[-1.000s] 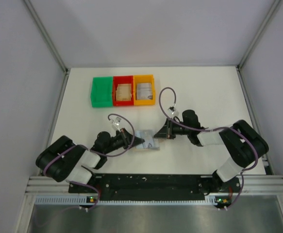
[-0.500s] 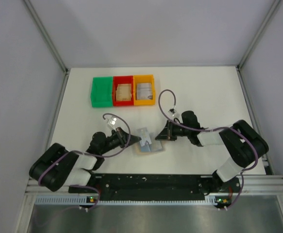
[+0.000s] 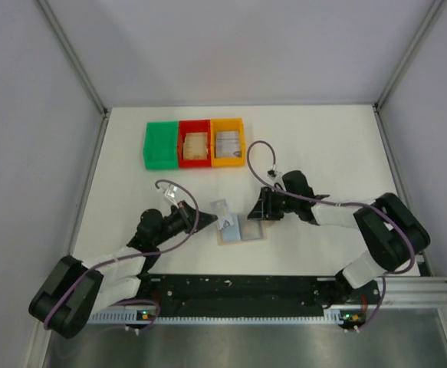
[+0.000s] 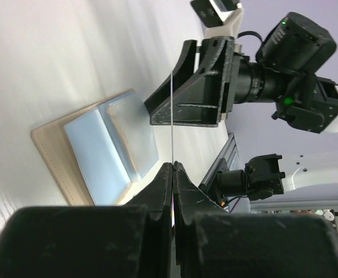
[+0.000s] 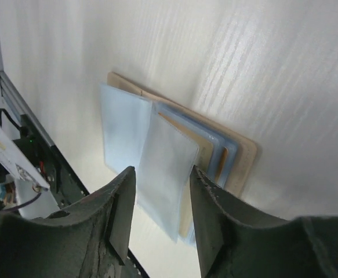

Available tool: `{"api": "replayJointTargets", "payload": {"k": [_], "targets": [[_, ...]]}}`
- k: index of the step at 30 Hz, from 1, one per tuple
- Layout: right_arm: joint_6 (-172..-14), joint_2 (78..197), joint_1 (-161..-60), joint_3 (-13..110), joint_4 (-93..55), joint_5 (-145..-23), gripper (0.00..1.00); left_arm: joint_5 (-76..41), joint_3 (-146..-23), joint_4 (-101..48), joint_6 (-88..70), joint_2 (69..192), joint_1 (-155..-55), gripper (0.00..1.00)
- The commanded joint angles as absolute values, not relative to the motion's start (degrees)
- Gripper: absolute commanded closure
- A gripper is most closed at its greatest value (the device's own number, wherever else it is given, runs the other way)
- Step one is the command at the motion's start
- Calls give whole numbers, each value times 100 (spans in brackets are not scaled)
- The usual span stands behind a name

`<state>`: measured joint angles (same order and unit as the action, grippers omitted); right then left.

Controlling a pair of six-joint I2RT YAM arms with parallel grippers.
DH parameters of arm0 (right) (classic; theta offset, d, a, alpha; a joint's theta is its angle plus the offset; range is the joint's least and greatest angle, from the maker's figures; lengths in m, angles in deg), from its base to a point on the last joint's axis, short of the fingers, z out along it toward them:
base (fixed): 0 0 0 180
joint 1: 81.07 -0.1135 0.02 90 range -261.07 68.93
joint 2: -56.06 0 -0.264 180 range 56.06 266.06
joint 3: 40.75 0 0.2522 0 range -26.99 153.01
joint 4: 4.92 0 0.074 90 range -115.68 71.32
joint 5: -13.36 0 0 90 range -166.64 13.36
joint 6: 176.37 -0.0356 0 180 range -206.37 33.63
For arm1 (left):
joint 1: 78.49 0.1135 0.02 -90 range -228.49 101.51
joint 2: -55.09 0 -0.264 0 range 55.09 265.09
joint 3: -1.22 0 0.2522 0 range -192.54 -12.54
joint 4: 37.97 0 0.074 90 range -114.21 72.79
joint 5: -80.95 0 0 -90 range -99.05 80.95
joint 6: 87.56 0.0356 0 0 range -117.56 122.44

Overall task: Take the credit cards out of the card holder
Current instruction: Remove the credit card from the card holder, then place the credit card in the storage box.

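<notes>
The card holder (image 3: 244,229) lies open on the table between the arms, tan outside with blue-grey sleeves (image 5: 163,156). My left gripper (image 4: 173,165) is shut on a thin grey-silver credit card (image 3: 221,211), seen edge-on as a fine line (image 4: 173,116) above the holder (image 4: 99,150). The card is lifted clear of the sleeves, above the holder's back left corner. My right gripper (image 5: 160,179) hovers open over the holder's sleeves, with nothing between its fingers; it sits at the holder's right edge (image 3: 258,209).
Three plastic bins stand in a row at the back: green (image 3: 160,144), red (image 3: 195,142) holding tan cards, orange (image 3: 228,141) holding grey cards. The metal base rail (image 3: 238,287) runs along the near edge.
My left gripper has drawn back to the left with a card pulled out of the holder. My right gripper has opened and let go of the holder.
</notes>
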<state>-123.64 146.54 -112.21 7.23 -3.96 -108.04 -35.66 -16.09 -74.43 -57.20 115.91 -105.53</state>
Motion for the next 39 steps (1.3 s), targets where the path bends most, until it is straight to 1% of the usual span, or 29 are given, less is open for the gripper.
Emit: {"api": "replayJointTargets", "payload": {"k": [1,4,8,10,13,17,20,25,31,39], "targets": [[-11880,13773,-11307,1080,-1383,-10003,54,-3551,-1500,-7571,-5706,11521,-10538,100],[-11914,13193,-11315,1185,-1561,-9932,48,-3568,-1553,-7615,-5785,11495,-10538,100],[-12467,12840,-11377,1151,-825,-10467,44,-3524,-1606,-7747,-6004,11468,-10538,100],[-12836,12840,-11526,1107,-271,-10713,43,-3463,-1614,-7878,-6180,11451,-10538,100],[-13215,12945,-11772,1142,292,-10767,42,-3480,-1676,-8089,-6417,11433,-10538,100],[-13514,13138,-11913,1159,837,-10863,42,-3507,-1773,-8204,-6664,11284,-10529,100],[-13585,13235,-11957,1203,953,-10925,42,-3542,-1852,-8160,-6734,11100,-10547,100],[-13672,13428,-12001,1282,1155,-11048,45,-3560,-1887,-8108,-6814,10880,-10538,100],[-13769,13587,-12045,1353,1410,-11311,55,-3507,-1887,-8107,-6875,10748,-10538,100],[-14147,13657,-12063,1142,2078,-11540,60,-3323,-1913,-8248,-7024,10721,-10547,100]]}}
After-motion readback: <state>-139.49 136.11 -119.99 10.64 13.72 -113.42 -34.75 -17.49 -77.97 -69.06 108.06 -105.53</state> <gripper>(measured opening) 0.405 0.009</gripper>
